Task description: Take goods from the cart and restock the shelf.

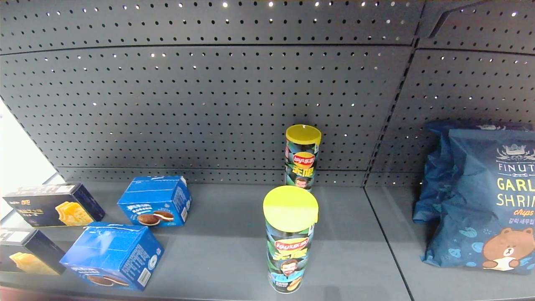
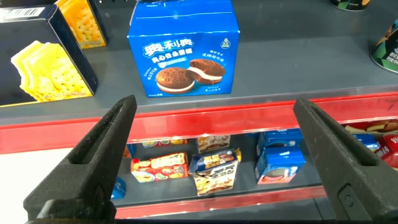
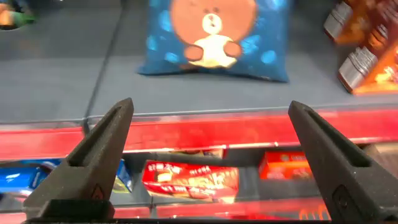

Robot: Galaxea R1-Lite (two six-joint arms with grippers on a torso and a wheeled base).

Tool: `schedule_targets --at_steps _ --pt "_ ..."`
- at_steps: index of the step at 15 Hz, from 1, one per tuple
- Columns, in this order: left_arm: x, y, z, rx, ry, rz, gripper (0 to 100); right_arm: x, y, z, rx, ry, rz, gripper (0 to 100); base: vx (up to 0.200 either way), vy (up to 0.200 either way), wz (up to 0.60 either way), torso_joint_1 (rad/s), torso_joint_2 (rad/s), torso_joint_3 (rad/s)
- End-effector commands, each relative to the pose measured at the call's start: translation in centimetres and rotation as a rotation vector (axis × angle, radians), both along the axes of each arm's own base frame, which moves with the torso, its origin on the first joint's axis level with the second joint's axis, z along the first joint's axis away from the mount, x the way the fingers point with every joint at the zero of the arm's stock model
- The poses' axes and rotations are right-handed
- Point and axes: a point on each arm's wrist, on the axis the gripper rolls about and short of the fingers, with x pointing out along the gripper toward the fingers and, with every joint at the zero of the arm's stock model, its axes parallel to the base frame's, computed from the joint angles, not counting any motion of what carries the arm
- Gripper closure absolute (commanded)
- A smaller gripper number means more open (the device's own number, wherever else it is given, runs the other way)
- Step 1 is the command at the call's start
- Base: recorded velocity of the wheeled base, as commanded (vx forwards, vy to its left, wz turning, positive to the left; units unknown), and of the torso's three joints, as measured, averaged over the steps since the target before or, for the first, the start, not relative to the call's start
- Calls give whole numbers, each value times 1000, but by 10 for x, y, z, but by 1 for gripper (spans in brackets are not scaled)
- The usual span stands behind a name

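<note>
Evidently both arms hang just in front of the shelf [image 1: 225, 251], each empty: the left end effector [image 2: 214, 104] has its fingers spread wide apart before the red front rail [image 2: 205, 121], facing the near cookie box [image 2: 183, 53], and the right end effector [image 3: 211, 106] is equally wide open before the blue snack bags [image 1: 480, 200] on the right. Goods already stocked stand in rows: two dark cracker boxes [image 1: 54, 205] at far left, a second cookie box [image 1: 155, 200] behind the near one, and in the middle a near chip can [image 1: 289, 246] with a far chip can [image 1: 302, 161] against the back panel, well apart from each other. More packets [image 2: 214, 168] sit on the lower shelf under the rail. Going by these samples, a can is probably light and stiff but smooth and round, so it would best be pinched across the middle of its body, kept upright, and never by the yellow lid. The boxes look light with thin card that could dent; the narrower faces suit a grip. The bags look soft, puffy and brittle inside, and want only a gentle squeeze near the top seam.
</note>
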Motion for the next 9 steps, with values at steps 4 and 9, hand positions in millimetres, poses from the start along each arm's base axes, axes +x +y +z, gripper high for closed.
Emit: schedule_targets --at_steps 4,9 --pt "0 0 0 0 2 0 0 -4 0 -2 -7 -56 40 0 0 0 0 0 0 0" --pt "0 0 0 0 2 0 0 -4 0 -2 -7 -56 40 0 0 0 0 0 0 0"
